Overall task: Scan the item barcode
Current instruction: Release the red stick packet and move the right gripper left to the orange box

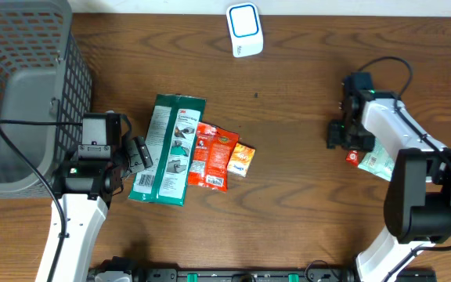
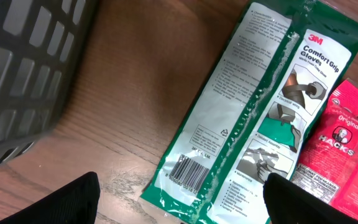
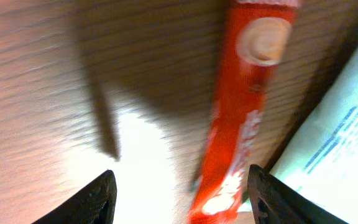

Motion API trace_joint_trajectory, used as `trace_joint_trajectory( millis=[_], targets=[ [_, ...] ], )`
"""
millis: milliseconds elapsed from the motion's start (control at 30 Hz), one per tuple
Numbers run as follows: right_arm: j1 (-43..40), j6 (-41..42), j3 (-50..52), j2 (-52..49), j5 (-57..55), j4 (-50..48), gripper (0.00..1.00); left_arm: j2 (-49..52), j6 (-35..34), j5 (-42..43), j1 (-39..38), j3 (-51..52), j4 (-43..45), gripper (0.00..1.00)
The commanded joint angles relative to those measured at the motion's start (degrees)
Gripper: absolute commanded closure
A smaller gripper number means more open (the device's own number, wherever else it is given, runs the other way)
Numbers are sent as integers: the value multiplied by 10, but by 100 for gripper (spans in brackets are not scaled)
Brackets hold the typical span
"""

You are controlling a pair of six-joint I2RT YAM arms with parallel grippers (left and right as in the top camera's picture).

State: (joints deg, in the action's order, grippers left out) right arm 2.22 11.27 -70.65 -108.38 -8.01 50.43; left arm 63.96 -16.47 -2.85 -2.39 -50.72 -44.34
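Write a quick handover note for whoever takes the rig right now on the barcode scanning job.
Left gripper: open, empty, at the 3M gloves pack, near its barcode end.
Right gripper: open around a red packet lying on the table.
Scanner: far table edge, no item at it.
Done: cannot tell what has been scanned.
Left: lift an item, show its barcode to the scanner.

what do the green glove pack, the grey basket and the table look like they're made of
Green glove pack: glossy plastic film, going by the glare and crinkles. Grey basket: likely moulded plastic, with a matte square lattice. Table: dark wood grain with a semi-matte finish; it could be laminate or veneer.
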Motion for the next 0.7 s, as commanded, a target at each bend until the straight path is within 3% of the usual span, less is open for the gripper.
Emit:
trace_joint_trajectory(
  millis=[0, 500, 633, 667],
  targets=[
    [39, -11, -25, 1, 8, 13, 36, 0, -1, 3, 2, -8, 0, 15],
    [195, -2, -25, 5, 167, -82, 26, 0, -1, 3, 2, -8, 0, 15],
    [217, 25, -25, 5, 167, -98, 11, 0, -1, 3, 2, -8, 0, 15],
    [221, 27, -25, 5, 167, -106, 1, 0, -1, 3, 2, -8, 0, 15]
  ],
)
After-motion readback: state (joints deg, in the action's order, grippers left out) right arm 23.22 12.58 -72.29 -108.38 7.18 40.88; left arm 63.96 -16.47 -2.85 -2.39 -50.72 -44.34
